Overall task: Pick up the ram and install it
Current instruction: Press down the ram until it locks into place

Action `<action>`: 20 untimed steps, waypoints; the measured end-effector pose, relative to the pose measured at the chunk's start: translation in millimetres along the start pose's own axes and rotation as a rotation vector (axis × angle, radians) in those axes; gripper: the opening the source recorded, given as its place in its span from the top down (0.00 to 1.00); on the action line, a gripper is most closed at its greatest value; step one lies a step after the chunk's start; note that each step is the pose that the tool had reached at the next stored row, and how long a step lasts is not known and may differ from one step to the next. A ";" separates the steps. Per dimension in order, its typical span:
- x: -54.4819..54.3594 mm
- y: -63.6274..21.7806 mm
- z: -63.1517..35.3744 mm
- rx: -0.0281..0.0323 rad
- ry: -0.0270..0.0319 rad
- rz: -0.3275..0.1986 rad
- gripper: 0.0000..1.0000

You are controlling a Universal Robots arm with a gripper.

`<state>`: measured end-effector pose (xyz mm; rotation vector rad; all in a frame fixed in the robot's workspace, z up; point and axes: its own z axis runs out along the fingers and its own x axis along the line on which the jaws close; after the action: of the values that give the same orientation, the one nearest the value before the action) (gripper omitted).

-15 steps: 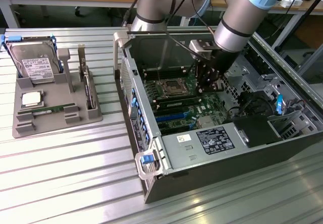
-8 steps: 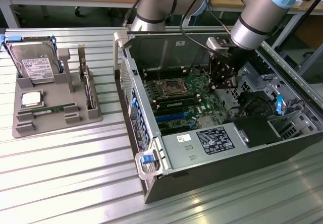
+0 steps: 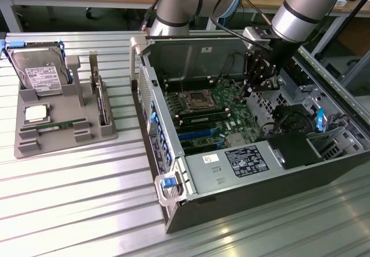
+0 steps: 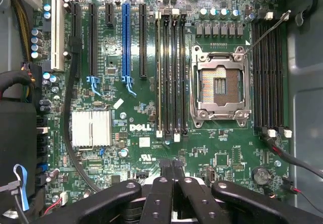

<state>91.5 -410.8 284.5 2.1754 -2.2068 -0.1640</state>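
- The pincer [image 3: 252, 89] is seen pressed shut, empty, above the motherboard [image 3: 214, 115].
- The ram [image 3: 58, 125] is left well apart, in its tray [image 3: 34, 147].

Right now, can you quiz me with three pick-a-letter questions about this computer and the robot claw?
1. Where is the ram?
A) lying in the grey tray
B) on the floor
C) plugged into a slot

2. What colour is the big board inside the computer?
A) red
B) green
C) yellow

3. How is the claw?
A) wide open
B) shut
C) holding a screwdriver

Answers:
1 A: the thin green stick lies in the tray, outside the computer.
2 B: the board is green all over.
3 B: its fingers press together with nothing between them.
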 end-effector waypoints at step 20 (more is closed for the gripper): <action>0.0 0.0 0.3 0.0157 -0.0168 0.323 0.90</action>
<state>91.6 -410.8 284.1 1.7951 -2.5343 -0.1534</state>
